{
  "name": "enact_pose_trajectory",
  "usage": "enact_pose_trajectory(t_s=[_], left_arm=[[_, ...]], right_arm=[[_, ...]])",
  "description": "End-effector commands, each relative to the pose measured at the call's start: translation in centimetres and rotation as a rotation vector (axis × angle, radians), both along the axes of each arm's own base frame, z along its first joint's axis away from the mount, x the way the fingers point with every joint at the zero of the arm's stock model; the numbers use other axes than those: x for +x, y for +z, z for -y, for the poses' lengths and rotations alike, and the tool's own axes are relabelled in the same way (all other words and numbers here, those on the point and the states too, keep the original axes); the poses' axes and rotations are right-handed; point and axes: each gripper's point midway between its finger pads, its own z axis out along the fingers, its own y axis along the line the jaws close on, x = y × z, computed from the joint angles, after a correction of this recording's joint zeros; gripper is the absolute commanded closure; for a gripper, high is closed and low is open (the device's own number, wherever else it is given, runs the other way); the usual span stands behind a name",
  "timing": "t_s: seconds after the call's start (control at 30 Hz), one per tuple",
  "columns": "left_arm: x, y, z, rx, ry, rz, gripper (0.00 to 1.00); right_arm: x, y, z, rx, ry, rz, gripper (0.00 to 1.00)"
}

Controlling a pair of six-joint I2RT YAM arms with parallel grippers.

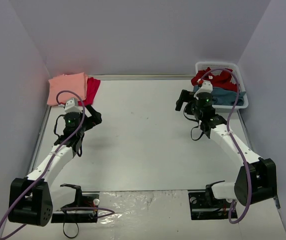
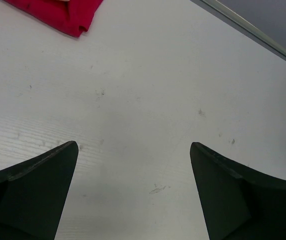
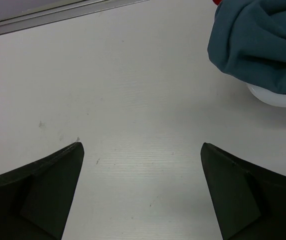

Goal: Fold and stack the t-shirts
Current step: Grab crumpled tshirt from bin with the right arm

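At mid-table both grippers hang over bare surface, holding nothing: the left gripper has its jaws spread wide, and so does the right gripper. Beyond the left one, in the far left corner, a folded pink shirt lies partly over a crimson shirt, whose edge shows on the right. Just past the right gripper sits a white basket — a blue shirt spills over its near rim, with a dark red shirt crumpled behind.
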Motion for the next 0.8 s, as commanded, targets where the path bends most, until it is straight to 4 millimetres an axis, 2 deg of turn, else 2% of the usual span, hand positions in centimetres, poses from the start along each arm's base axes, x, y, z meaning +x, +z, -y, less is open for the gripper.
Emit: enact_pose_trajectory(t_s=[0.0,0.17,0.33,0.4,0.47,0.5,0.57,0.6,0.63,0.77], left_arm=[[0.9,3.0,0.4,-0.007,-0.017,0.071,0.06],[0.9,3.1,-0.1,0.012,0.010,0.048,0.06],[0.7,3.0,-0.1,-0.002,0.015,0.047,0.06],[0.8,3.2,-0.2,-0.023,0.028,0.064,0.06],[0.8,3.2,-0.8,-0.035,0.049,0.074,0.06],[1.0,3.5,-1.0,-0.044,0.054,0.089,0.06],[0.7,3.2,-1.2,-0.056,0.066,0.084,0.06],[0.7,3.4,-1.4,-0.056,0.073,0.092,0.06],[0.8,3.4,-1.5,-0.055,0.073,0.092,0.06],[1.2,3.6,-1.6,-0.055,0.078,0.089,0.06]], right_arm=[[-0.1,0.3,-0.4,0.017,0.011,0.013,0.00],[-0.5,-0.8,-1.9,0.031,0.108,-0.012,0.00],[0.5,0.4,-1.9,0.018,0.104,-0.003,0.00],[1.6,2.4,-0.9,-0.003,0.050,0.036,0.00],[2.4,3.2,0.5,-0.032,-0.013,0.039,0.00],[3.2,5.0,1.0,-0.035,-0.039,0.070,0.00],[4.2,4.9,1.8,-0.078,-0.065,0.043,0.00],[5.0,6.8,2.7,-0.095,-0.117,0.075,0.00],[5.5,6.2,3.2,-0.121,-0.142,0.048,0.00],[7.1,7.4,5.5,-0.181,-0.245,0.059,0.00]])
